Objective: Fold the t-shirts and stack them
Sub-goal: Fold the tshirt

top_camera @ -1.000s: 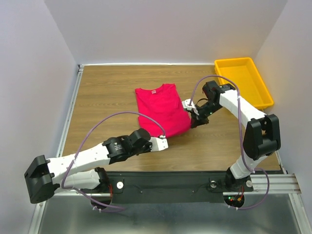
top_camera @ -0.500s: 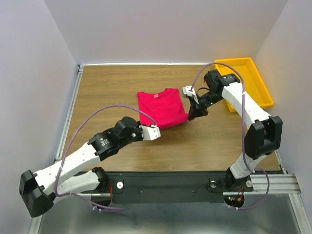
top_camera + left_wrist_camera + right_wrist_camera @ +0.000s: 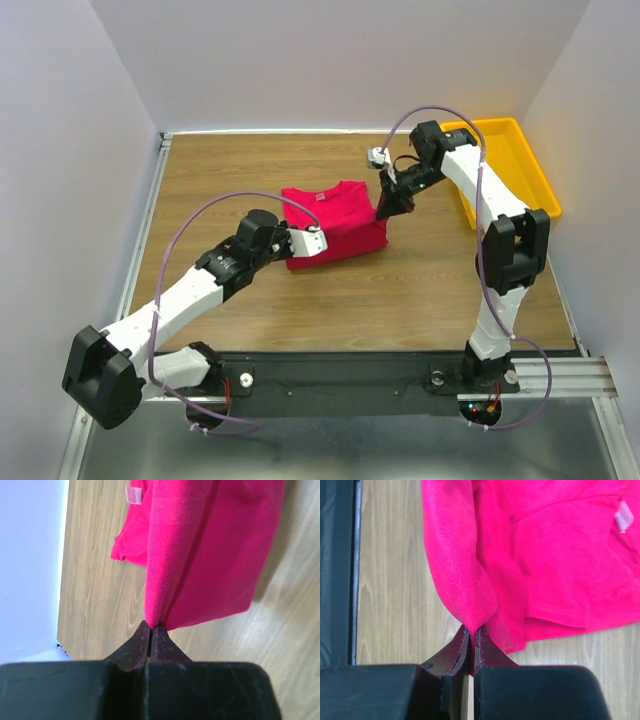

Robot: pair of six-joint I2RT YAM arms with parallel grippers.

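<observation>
The red t-shirt (image 3: 338, 212) lies at the middle of the bench (image 3: 215, 170). The left pincer (image 3: 151, 630) is clamped on its 9 o'clock edge, and the right pincer (image 3: 471, 634) on its 3 o'clock edge.

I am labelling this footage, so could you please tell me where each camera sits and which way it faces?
Top external: above and behind the bases, looking down on table, t-shirt, tray; both arms show.
Left wrist: from that wrist, looks along the left gripper, shut on the t-shirt's edge; only its fingers show.
Right wrist: from that wrist, looks along the right gripper, shut on the t-shirt's fold; only its fingers show.
Shared: both wrist views show the t-shirt's label.
</observation>
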